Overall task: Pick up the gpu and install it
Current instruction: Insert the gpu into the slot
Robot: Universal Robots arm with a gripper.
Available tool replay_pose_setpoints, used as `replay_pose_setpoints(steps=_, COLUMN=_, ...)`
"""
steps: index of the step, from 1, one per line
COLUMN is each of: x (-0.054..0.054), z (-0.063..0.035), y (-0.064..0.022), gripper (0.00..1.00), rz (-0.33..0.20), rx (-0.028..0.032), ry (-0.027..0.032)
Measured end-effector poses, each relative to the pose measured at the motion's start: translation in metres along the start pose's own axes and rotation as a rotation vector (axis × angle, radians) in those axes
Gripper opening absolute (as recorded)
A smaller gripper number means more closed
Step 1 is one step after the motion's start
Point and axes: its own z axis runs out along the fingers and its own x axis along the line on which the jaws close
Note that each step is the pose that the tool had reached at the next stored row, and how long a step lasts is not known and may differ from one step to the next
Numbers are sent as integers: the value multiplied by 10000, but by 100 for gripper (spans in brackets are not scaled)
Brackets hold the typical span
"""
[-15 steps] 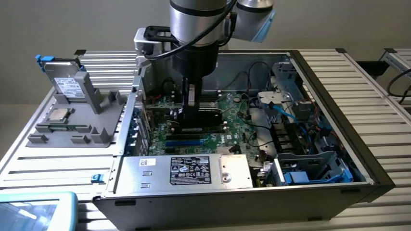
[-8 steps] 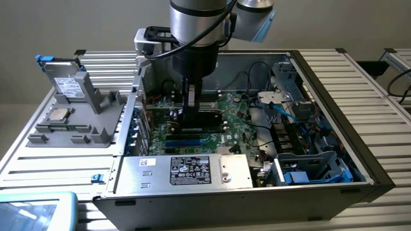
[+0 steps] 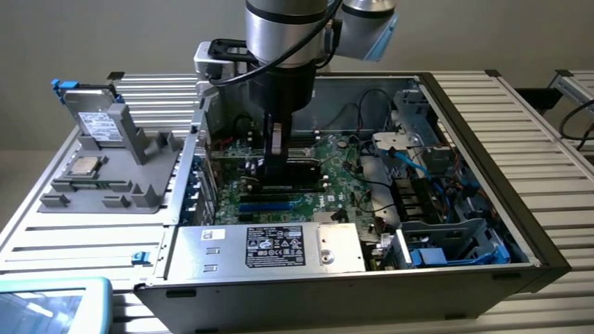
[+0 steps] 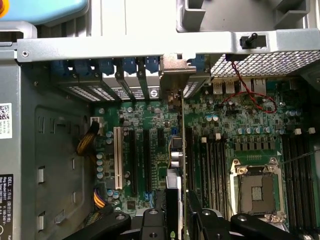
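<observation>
Keep the gpu (image 4: 179,150) upright and square over the motherboard (image 4: 235,125), well inside the case (image 4: 125,47), near the middle of its rear wall. Match the silver bracket (image 4: 175,75) to the gap among the blue tabs (image 4: 129,65) along that wall, and the card's lower edge to the slot hidden beneath. Press straight down, evenly, never rocking sideways. Gripped by the tool (image 4: 177,202): drawn in narrow around the thin card, pinching its two faces at the upper edge. Hard to tell whether seated yet.
</observation>
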Motion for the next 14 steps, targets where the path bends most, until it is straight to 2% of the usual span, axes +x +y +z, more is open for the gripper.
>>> replay_pose_setpoints(steps=7, x=-25, z=121, y=-4, gripper=28, rz=26, rx=0, ry=0)
replay_pose_setpoints(steps=14, x=-20, z=250, y=30, gripper=28, rz=26, rx=1, ry=-1)
